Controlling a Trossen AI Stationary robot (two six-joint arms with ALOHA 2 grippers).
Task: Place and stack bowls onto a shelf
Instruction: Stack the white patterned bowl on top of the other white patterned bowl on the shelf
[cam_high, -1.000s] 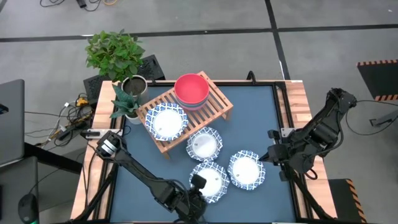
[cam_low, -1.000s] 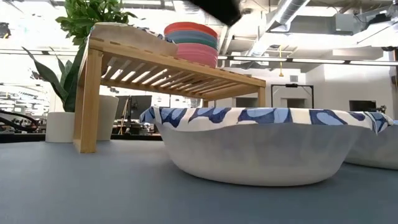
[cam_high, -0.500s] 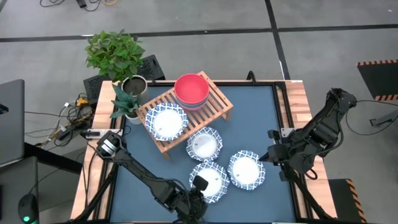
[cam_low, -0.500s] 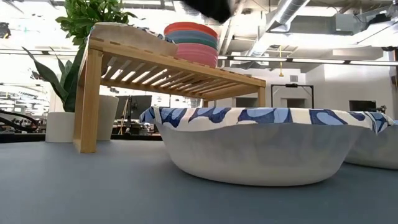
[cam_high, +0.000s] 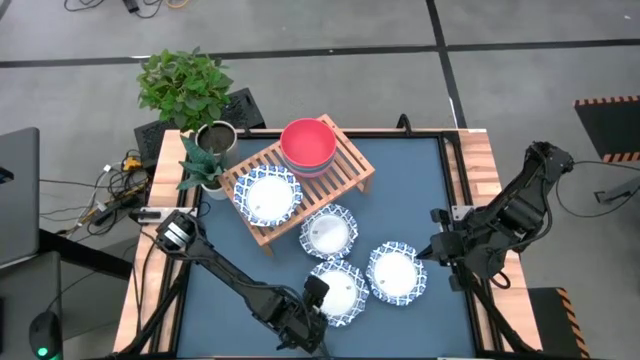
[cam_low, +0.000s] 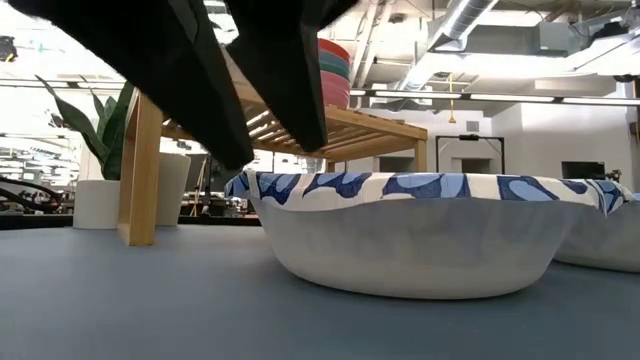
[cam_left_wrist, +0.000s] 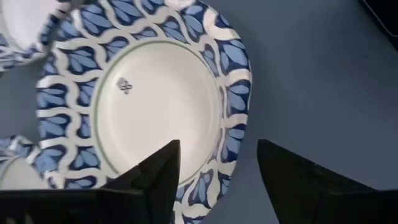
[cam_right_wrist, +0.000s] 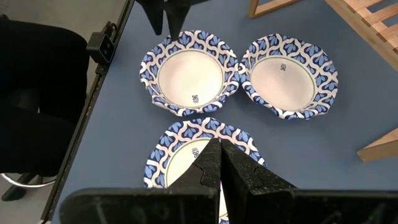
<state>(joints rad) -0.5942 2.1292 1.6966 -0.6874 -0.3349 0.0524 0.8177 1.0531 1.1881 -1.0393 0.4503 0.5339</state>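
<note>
Two dark fingers (cam_low: 215, 90) masking the shelf (cam_low: 300, 115).

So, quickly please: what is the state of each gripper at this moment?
Left gripper: open, holding nothing, fingers astride the rim of a white dish.
Right gripper: shut, holding nothing, above another dish.

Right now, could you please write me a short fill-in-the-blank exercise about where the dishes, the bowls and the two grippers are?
1. The number of blue-rimmed dishes lying on the tabletop is ____.
2. One blue-rimmed dish rests on the wooden ____.
3. The top bowl of the stack is coloured ____.
4. The left gripper, fingers apart, straddles a dish's ____.

Missing words: three; shelf; red; rim
</note>
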